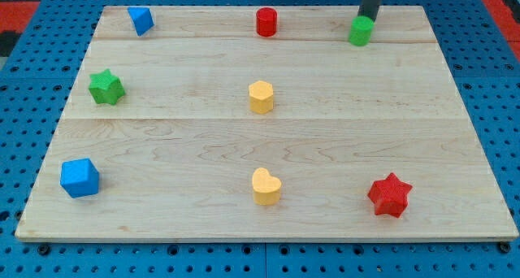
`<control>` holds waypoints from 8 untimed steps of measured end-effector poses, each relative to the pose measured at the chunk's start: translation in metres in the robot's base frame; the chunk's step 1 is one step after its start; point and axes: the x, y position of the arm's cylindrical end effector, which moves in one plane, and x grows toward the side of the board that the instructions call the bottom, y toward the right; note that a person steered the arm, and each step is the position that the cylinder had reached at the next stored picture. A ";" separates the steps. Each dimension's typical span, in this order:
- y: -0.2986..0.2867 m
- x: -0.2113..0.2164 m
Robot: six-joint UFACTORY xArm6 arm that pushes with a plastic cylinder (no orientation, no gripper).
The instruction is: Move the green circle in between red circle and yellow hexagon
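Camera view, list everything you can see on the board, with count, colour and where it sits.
green circle: one, green, top right
red circle: one, red, top middle
yellow hexagon: one, yellow, centre, below the red circle
yellow heart: one, yellow, bottom middle
red star: one, red, bottom right
green star: one, green, left side
blue block: one, blue, top left, shape unclear
blue cube: one, blue, bottom left
wooden board: one, pale wood, on a blue pegboard
my tip: one dark rod, at the green circle's upper edge
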 end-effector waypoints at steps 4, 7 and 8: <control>-0.023 0.028; -0.037 0.016; -0.012 0.011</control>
